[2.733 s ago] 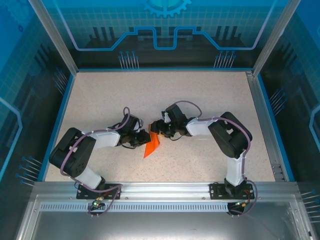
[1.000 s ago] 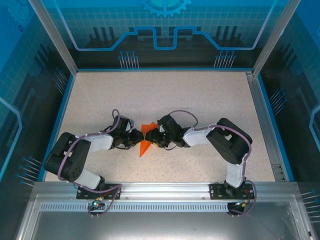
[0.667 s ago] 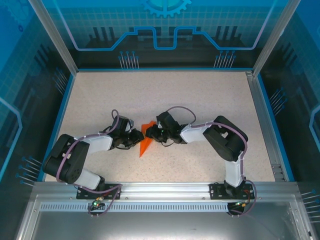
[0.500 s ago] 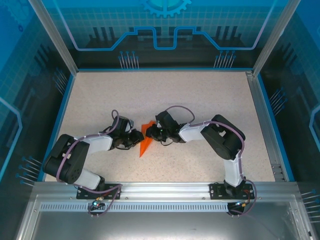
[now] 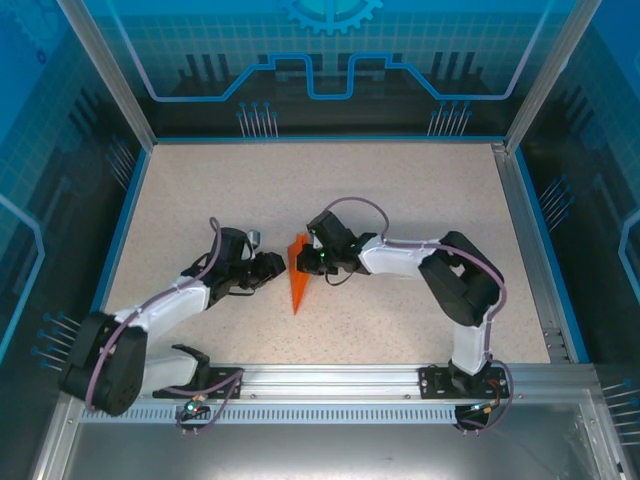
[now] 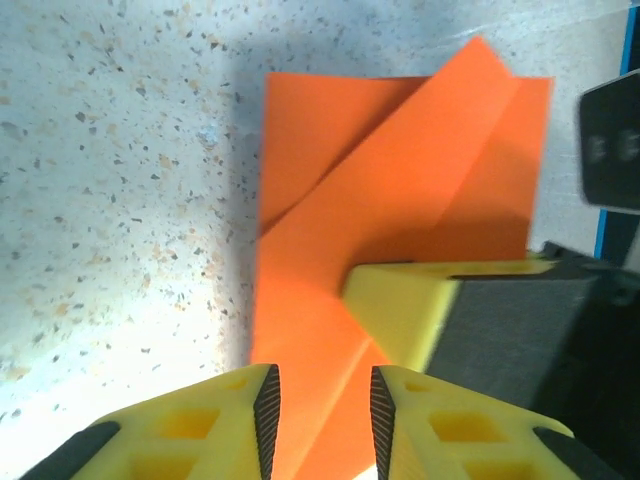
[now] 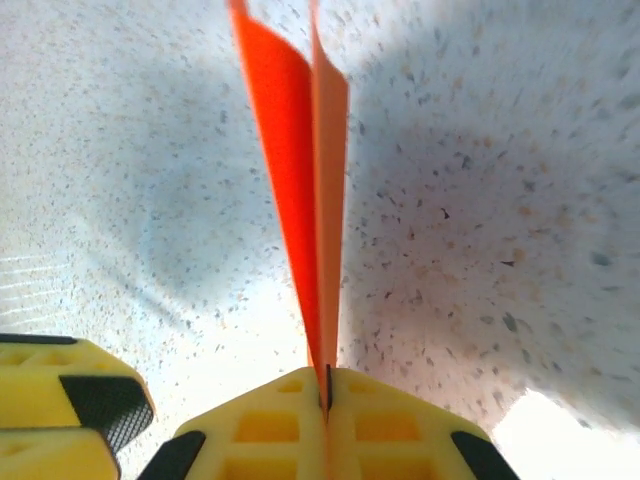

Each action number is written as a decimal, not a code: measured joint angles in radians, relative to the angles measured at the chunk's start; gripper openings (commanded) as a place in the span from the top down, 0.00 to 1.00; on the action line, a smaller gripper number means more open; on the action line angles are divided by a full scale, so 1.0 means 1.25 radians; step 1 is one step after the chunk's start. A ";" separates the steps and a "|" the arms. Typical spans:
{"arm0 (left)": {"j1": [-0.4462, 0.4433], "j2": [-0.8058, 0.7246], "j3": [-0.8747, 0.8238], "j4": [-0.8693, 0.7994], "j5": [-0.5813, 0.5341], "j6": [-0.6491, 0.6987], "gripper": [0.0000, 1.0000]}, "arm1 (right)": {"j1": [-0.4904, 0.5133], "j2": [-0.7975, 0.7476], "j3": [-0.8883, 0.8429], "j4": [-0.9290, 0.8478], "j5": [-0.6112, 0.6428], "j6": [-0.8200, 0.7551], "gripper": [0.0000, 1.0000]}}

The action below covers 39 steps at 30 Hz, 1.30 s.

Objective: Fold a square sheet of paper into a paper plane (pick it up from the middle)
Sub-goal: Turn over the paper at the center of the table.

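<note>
Open table far and near; mid-table, left gripper, orange paper and right gripper close together.

Beige speckled tabletop; blue translucent walls, circuit graphics; aluminium corner posts; slotted rail near edge.

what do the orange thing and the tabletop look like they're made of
orange sheet: thin matte paper, most likely; it keeps sharp straight creases and its layers look wafer thin edge on.
table: hard, pale, dark-speckled top with a slight sheen; could be stone-look laminate or composite, the look leaves that open.
</note>
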 measured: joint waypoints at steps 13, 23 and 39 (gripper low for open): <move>0.000 -0.257 0.017 -0.199 -0.100 0.086 0.43 | -0.001 -0.200 0.156 -0.561 0.341 -0.204 0.98; 0.000 -0.200 0.026 -0.195 -0.190 0.061 0.42 | 0.016 -0.059 0.378 -0.890 0.580 -0.209 0.97; 0.000 -0.270 -0.045 -0.138 -0.258 -0.034 0.25 | 0.076 0.261 0.544 -1.030 0.615 -0.181 0.94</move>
